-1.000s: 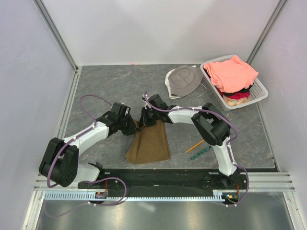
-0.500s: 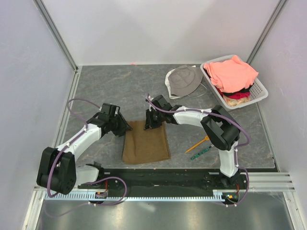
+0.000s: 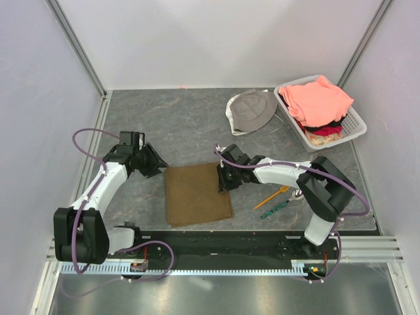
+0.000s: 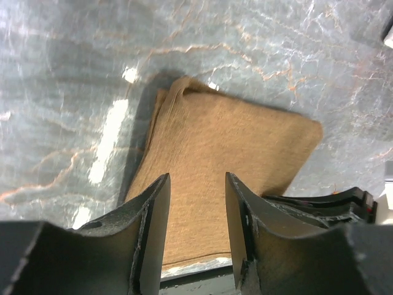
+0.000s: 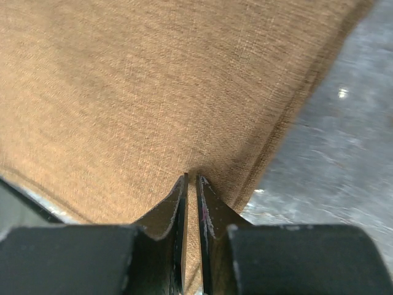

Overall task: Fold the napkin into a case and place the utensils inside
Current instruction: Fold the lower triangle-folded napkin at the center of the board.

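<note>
On the bench (image 3: 164, 125) the napkin (image 3: 198, 195) lies flat, a folded rectangle. The fold looks partway done. The left hand (image 3: 156, 161) is spread, just off the napkin's left edge. The right hand (image 3: 223, 181) is nearly pressed together at the right edge, and I cannot tell whether it is pinching the cloth. The next move calls for another fold, narrowing the napkin before the orange fork (image 3: 270, 197) and green utensil (image 3: 275, 209) go in.

Napkin (image 3: 197, 195): brown woven cloth, matt, with a fine visible weave.
Table (image 3: 177, 121): grey stone-pattern surface with pale veins, smooth and glossy, showing lamp glare.
Left gripper (image 4: 196, 178): fingers (image 4: 150, 221) of black moulded plastic, matt.
Basket (image 3: 356, 122): white slotted plastic.
Clothes (image 3: 318, 98) in the basket: soft salmon-pink cloth.
Hat (image 3: 252, 110): grey cloth, matt.
Fork (image 3: 271, 197): orange plastic.
Rail (image 3: 223, 268) at the near edge: ribbed bare metal.
</note>
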You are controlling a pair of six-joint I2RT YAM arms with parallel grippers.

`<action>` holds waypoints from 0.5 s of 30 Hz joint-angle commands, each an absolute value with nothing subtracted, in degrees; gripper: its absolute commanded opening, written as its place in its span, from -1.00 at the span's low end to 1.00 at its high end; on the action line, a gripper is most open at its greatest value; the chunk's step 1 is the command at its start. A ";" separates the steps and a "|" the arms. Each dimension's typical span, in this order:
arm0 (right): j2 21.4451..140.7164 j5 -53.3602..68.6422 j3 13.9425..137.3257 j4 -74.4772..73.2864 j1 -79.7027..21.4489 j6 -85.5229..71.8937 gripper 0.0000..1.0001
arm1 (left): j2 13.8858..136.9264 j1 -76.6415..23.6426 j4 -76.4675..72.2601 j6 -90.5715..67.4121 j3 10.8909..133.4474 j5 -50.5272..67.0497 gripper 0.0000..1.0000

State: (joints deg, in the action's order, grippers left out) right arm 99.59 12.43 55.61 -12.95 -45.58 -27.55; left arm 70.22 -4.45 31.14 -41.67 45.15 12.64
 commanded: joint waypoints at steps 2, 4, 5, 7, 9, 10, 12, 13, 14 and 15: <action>102.38 2.91 58.35 -15.20 -43.86 -23.47 -0.68 | 73.04 -3.78 29.71 -38.84 47.20 17.40 -0.04; 104.58 -3.41 61.68 -16.61 -43.59 -21.28 -0.68 | 72.34 -3.69 28.74 -39.55 45.71 18.02 -0.05; 105.46 -5.43 63.18 -17.48 -43.33 -20.31 -0.68 | 71.90 -3.78 28.48 -40.07 45.18 17.93 -0.06; 107.92 -9.56 68.52 -21.26 -43.33 -17.32 -0.69 | 69.79 -3.69 28.21 -40.51 43.51 17.49 -0.08; 108.20 -11.42 72.40 -24.33 -44.03 -16.44 -0.68 | 66.90 -3.17 28.39 -41.22 42.28 17.23 -0.09; 107.76 -12.90 73.29 -25.04 -45.34 -16.00 -0.65 | 65.67 -2.56 28.91 -41.39 42.10 17.14 -0.09; 105.75 -14.58 75.13 -27.66 -47.27 -16.00 -0.51 | 62.51 -1.76 30.14 -41.40 42.27 16.00 -0.09; 105.21 -17.29 75.93 -28.90 -49.90 -16.52 -0.28 | 61.62 -0.71 32.23 -41.14 42.71 15.21 -0.09; 104.25 -18.79 76.63 -31.53 -51.49 -17.05 -0.13 | 60.92 -0.18 33.39 -40.70 43.93 13.20 -0.07; 103.80 -20.55 77.68 -32.68 -53.24 -17.49 0.19 | 59.78 1.65 34.53 -40.52 44.55 12.14 -0.06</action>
State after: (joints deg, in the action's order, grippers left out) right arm 107.61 -11.31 73.01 -24.32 -46.52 -18.35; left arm 64.16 -1.80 31.44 -41.10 41.93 15.79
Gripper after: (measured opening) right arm 0.398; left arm 0.461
